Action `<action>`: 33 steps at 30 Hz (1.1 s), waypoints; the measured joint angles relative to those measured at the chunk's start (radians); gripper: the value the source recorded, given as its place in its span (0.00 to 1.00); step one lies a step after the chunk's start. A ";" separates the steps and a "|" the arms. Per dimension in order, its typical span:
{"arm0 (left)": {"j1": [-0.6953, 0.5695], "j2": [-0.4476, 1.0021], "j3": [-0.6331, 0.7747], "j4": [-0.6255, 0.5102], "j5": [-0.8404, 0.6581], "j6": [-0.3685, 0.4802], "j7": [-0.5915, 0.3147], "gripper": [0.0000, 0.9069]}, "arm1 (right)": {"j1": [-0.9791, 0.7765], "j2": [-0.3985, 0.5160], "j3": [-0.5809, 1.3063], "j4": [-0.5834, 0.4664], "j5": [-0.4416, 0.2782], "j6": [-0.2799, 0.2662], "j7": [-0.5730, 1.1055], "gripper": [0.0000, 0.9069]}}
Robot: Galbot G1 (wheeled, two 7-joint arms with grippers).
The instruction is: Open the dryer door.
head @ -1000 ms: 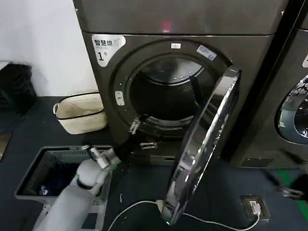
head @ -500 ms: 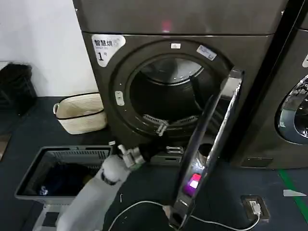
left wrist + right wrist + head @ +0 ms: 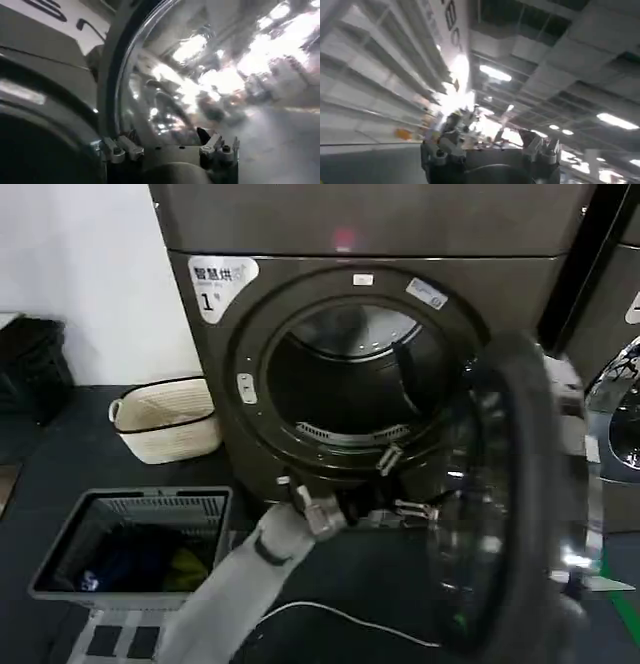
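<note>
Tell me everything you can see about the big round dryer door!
The dryer door is a large round porthole, swung wide open to the right of the drum opening. Its grey plastic inner face and dark tinted glass turn toward the camera, with a shiny chrome ring showing along its right edge. It stands upright. The left gripper, jaws open, reaches beside its inner lower edge; whether it touches the door cannot be told.
</note>
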 joint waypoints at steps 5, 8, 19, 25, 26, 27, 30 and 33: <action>-0.039 -0.053 0.057 0.042 -0.001 -0.001 -0.014 1.00 | -0.016 -0.015 0.047 -0.046 0.011 0.012 0.001 1.00; -0.070 -0.085 0.094 0.076 0.006 -0.005 -0.023 1.00 | -0.019 -0.016 0.072 -0.062 0.032 0.008 0.025 1.00; -0.175 -0.221 0.178 0.238 0.034 -0.001 -0.033 1.00 | -0.040 -0.049 0.142 -0.129 0.020 0.011 0.027 1.00; -0.215 -0.229 0.184 0.323 0.040 0.002 -0.035 1.00 | -0.037 -0.047 0.152 -0.141 0.001 0.011 0.028 1.00; -0.223 -0.229 0.183 0.337 0.041 0.002 -0.036 1.00 | -0.037 -0.047 0.152 -0.144 0.000 0.011 0.028 1.00; -0.224 -0.229 0.183 0.348 0.043 0.002 -0.036 1.00 | -0.037 -0.047 0.152 -0.146 -0.001 0.011 0.028 1.00; -0.226 -0.229 0.182 0.373 0.046 0.003 -0.036 1.00 | -0.036 -0.048 0.152 -0.153 -0.002 0.009 0.030 1.00; -0.226 -0.229 0.180 0.384 0.046 0.004 -0.036 1.00 | -0.036 -0.052 0.160 -0.161 0.002 0.008 0.029 1.00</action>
